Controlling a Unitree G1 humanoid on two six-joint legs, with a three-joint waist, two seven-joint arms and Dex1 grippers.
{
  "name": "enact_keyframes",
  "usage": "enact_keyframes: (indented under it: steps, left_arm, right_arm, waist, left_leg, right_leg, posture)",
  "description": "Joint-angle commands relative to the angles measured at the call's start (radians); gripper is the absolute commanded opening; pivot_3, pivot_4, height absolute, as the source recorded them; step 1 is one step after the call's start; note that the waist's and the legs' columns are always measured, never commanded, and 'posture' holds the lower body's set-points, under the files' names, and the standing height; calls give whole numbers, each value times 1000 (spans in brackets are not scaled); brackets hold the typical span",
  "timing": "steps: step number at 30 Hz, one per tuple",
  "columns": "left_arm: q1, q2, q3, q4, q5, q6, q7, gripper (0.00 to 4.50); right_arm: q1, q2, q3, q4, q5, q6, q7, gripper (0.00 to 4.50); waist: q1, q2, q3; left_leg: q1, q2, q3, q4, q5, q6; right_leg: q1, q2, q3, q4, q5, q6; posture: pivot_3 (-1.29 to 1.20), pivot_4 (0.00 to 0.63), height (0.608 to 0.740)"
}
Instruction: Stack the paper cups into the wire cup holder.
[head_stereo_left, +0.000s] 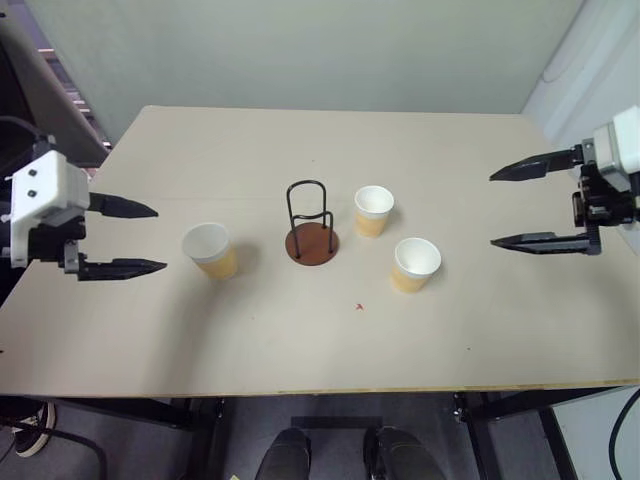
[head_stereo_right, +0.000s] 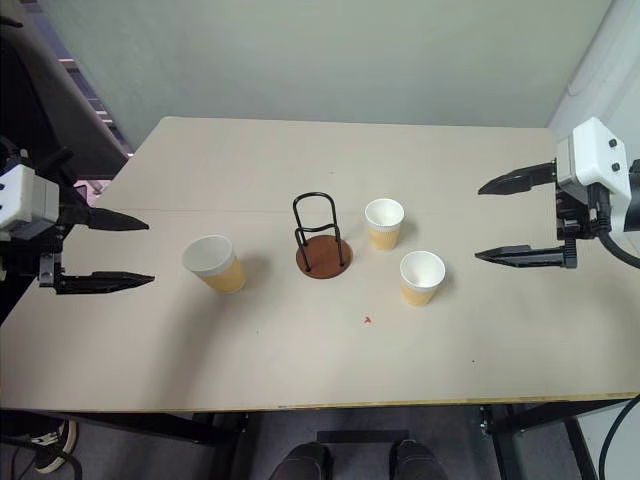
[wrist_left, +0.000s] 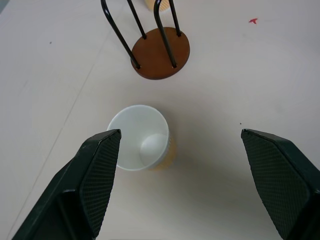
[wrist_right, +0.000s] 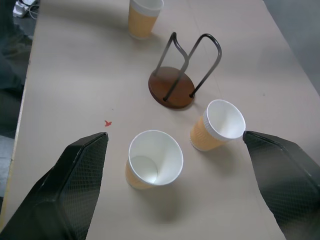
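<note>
Three yellow-orange paper cups stand upright on the beige table: one (head_stereo_left: 210, 250) to the left of the wire cup holder (head_stereo_left: 310, 225), one (head_stereo_left: 373, 210) just right of it, and one (head_stereo_left: 415, 264) further right and nearer me. The holder is black wire loops on a round reddish-brown base, with nothing in it. My left gripper (head_stereo_left: 142, 238) hovers open above the table's left side, pointing at the left cup (wrist_left: 142, 137). My right gripper (head_stereo_left: 515, 207) hovers open over the right side, facing the two right cups (wrist_right: 152, 165) (wrist_right: 220, 125). Neither holds anything.
A tiny red speck (head_stereo_left: 359, 306) lies on the table in front of the holder. The table's front edge (head_stereo_left: 320, 390) runs near me, and a pale wall stands behind the far edge. A dark chair-like shape (head_stereo_left: 40, 90) is at the far left.
</note>
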Motion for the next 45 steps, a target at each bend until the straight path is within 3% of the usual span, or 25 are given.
enact_keyframes:
  steps: [1, 6, 13, 20, 25, 28, 37, 38, 45]
  left_arm:
    - [-31, 1, 3, 4, -4, -10, -6, 4117]
    - [-153, -84, -96, 13, 28, -26, 43, 4117]
    - [-396, -441, -364, 137, 228, -105, 211, 4117]
    - [-499, -650, -448, 327, 305, -123, 274, 4117]
    - [-570, -737, -456, 462, 340, -147, 309, 4117]
    - [-579, -764, -463, 495, 350, -156, 295, 3519]
    - [-616, -870, -447, 588, 362, -202, 332, 193]
    - [-621, -871, -444, 596, 363, -206, 332, 31]
    - [-604, -871, -448, 536, 333, -184, 263, 31]
  right_arm:
    - [3, -14, -53, -40, 37, 8, -5, 4500]
    - [28, -18, -76, -65, 48, 21, -33, 4500]
    - [98, -37, -148, -142, 79, 65, -94, 4500]
    - [186, -72, -245, -223, 111, 122, -137, 4500]
    - [239, -96, -304, -258, 124, 155, -158, 4500]
    - [262, -105, -332, -272, 132, 167, -171, 4500]
    - [311, -112, -380, -300, 143, 184, -202, 4500]
    - [313, -112, -381, -300, 144, 183, -204, 4500]
    - [325, -105, -381, -303, 143, 174, -225, 4500]
  waist:
    - [0, 0, 0]
    - [6, 0, 0]
    - [19, 0, 0]
    - [14, 0, 0]
    - [20, 0, 0]
    - [23, 0, 0]
    - [26, 0, 0]
    - [26, 0, 0]
    - [26, 0, 0]
  left_leg:
    - [0, 0, 0, 0, 0, 0]
    - [0, 0, 0, 0, 0, 0]
    - [1, -3, 0, 2, 3, 2]
    - [-4, -4, 3, 9, 5, 2]
    - [-6, -5, 4, 16, 4, 2]
    - [-8, -7, 6, 20, 4, 2]
    - [-8, -16, 19, 27, 1, 13]
    - [-8, -17, 19, 28, 0, 14]
    - [-9, -20, 21, 30, -2, 17]
  right_leg:
    - [0, 0, 0, 0, 0, 0]
    - [0, 0, 0, 0, 0, 0]
    - [3, -4, 0, 0, 4, 6]
    - [3, -5, 0, -3, 4, 15]
    - [5, -5, 3, -3, 4, 20]
    - [5, -4, 7, -4, 4, 25]
    - [6, -8, 21, -5, 4, 41]
    - [6, -8, 21, -5, 4, 42]
    - [6, -10, 23, -5, 1, 47]
  posture:
    - [0, 150, 740]
    - [0, 150, 740]
    - [0, 150, 740]
    - [0, 150, 740]
    - [0, 150, 740]
    - [0, 150, 740]
    - [0, 150, 740]
    - [0, 150, 740]
    - [0, 150, 740]
